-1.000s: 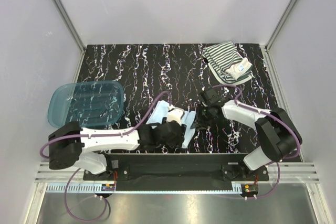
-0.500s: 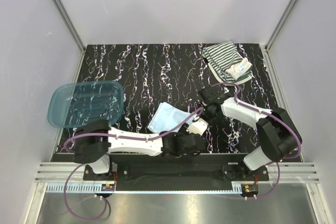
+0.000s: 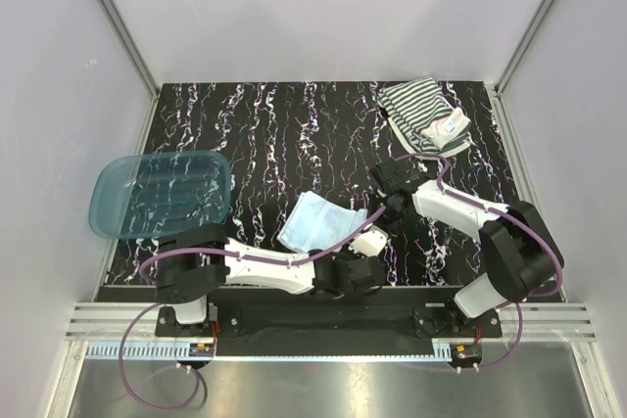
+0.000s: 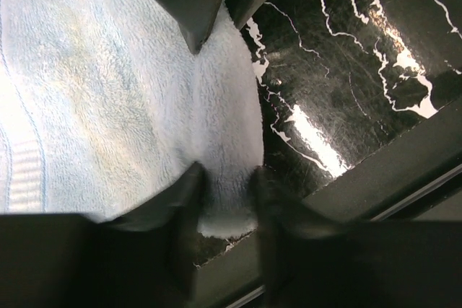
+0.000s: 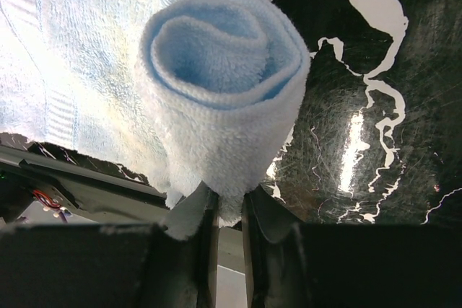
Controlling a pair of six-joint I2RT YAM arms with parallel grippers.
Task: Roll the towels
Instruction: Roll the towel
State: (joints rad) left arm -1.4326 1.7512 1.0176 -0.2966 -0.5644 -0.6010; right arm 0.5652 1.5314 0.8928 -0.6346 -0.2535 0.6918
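Observation:
The light blue towel (image 3: 318, 221) lies near the front middle of the black marbled table, partly rolled at its right end. My left gripper (image 3: 364, 254) is shut on the towel's near right corner (image 4: 225, 200). My right gripper (image 3: 384, 210) is shut on the edge of the rolled end (image 5: 224, 70), whose spiral faces the right wrist camera. The striped towel (image 3: 423, 116), dark and white with a white patterned patch, lies folded at the back right, clear of both arms.
A translucent blue plastic tub (image 3: 162, 193) sits at the left edge of the table. White walls stand on three sides. A black mounting rail (image 3: 323, 305) runs along the near edge, just below the left gripper.
My left arm has swung right along the near edge, and its gripper moved from over the blue towel to the towel's right corner. The towel spread out flatter. My right gripper shifted slightly.

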